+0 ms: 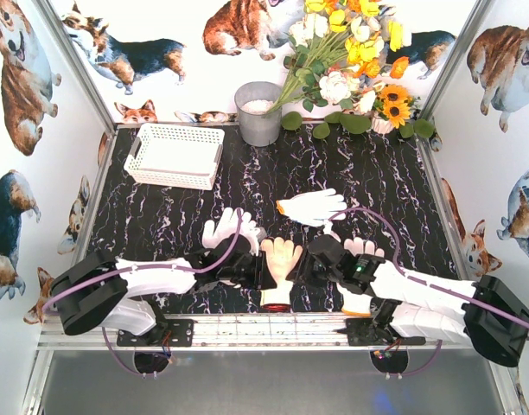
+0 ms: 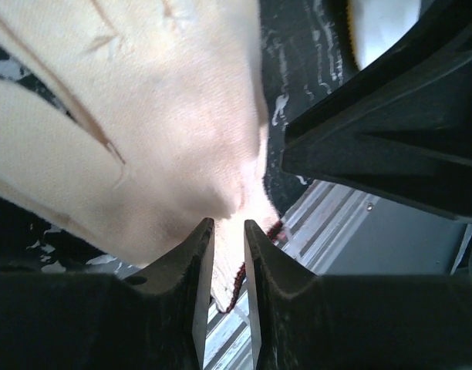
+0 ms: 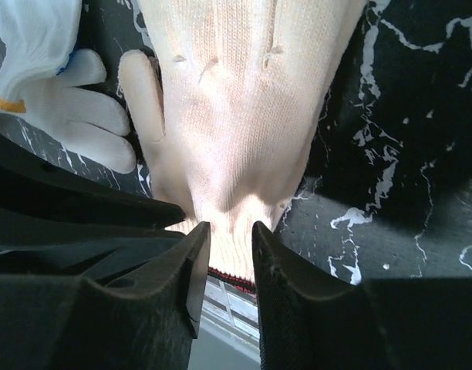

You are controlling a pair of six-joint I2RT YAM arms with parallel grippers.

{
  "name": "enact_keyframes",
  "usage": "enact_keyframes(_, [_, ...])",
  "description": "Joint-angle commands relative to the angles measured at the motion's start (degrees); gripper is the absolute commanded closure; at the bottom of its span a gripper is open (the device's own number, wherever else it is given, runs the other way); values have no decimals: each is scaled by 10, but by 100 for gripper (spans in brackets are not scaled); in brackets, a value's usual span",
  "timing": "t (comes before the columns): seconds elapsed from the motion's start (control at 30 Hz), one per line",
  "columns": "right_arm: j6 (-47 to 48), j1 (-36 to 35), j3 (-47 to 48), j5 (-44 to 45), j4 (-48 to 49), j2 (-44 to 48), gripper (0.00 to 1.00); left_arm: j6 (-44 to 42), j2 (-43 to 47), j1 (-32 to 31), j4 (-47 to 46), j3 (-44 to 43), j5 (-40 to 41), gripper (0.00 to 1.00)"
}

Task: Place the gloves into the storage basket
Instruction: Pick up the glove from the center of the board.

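Gloves (image 1: 312,207) are lying at 6 o'clock on the marbled table (image 1: 377,173), both arms reaching low, left hand (image 2: 228,223) closing on the cuff of the cream glove (image 3: 236,116), right hand still open over it, storage basket (image 1: 174,156) sitting at 11 o'clock.

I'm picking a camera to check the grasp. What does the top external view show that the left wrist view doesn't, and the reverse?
Only top external: the storage basket at the far left, and the grey bucket and flowers at the back. Only left wrist: the left fingers close up, nearly together with the cuff's edge between them. Both: the cream glove on the marbled table.
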State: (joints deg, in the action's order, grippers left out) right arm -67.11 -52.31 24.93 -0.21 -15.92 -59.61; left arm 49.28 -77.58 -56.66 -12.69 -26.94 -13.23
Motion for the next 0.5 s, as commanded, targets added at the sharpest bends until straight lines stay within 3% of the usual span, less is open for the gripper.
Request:
enact_keyframes(0.0, [8,3,20,-12,64,-23,72,-14,-4,-4,21,13,6,84])
enact_keyframes(0.3, [14,3,50,-51,114,-148,83,-14,28,-4,51,53,15,85])
enact_keyframes(0.47, [7,3,53,-41,94,-169,85,-13,47,-4,66,71,30,85])
